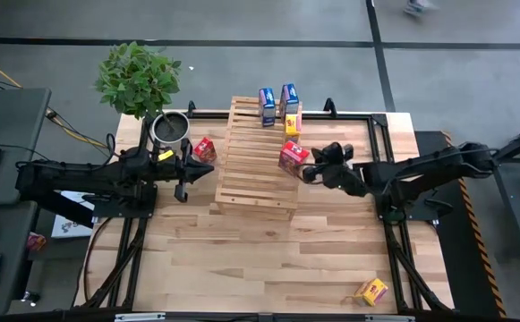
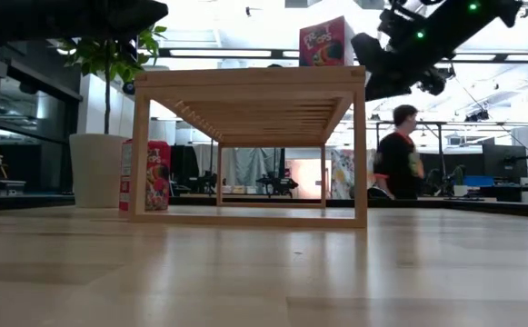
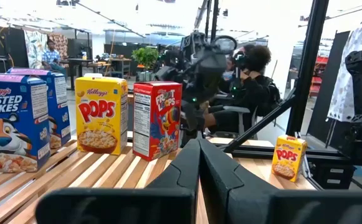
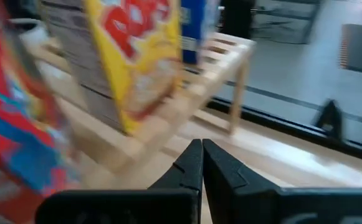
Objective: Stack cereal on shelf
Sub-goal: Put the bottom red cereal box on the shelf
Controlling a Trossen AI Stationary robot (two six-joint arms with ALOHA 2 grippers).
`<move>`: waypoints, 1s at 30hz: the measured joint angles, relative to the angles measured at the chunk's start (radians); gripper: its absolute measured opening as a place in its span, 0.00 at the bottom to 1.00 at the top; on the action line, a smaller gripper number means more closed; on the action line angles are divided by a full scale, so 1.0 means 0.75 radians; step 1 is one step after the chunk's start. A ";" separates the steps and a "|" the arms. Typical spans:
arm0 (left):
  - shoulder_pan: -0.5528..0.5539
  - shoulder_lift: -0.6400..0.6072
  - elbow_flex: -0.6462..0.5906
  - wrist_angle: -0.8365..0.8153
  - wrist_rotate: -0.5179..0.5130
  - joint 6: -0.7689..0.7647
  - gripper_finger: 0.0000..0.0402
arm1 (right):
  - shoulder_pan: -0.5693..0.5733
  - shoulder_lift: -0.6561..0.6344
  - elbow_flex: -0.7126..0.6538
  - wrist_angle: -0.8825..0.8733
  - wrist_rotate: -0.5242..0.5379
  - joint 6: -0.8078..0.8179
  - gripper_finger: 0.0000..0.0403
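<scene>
The shelf point(image 1: 258, 156) stands mid-table. On its far part stand two blue cereal boxes point(image 1: 266, 105), point(image 1: 288, 98) and a yellow one point(image 1: 293, 123). A red box point(image 1: 293, 156) stands upright on the shelf's right edge. Another red box point(image 1: 204, 149) rests on the table left of the shelf. My right gripper point(image 1: 306, 173) is shut, close by the right side of the red box point(image 4: 12, 118) on the shelf, with nothing between its fingers. My left gripper point(image 1: 208, 168) is shut and hovers left of the shelf, holding nothing. My right gripper stands close against the right side of the red box on the shelf; I cannot tell whether it touches the box.
A yellow box point(image 1: 373, 291) lies on the table near the front right corner. A potted plant point(image 1: 139, 79) stands at the far left. A person point(image 2: 398, 154) stands in the room beyond the table.
</scene>
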 joint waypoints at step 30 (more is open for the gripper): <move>0.000 0.000 0.000 -0.003 0.000 -0.002 0.00 | 0.126 0.001 0.023 0.176 -0.405 -0.186 0.00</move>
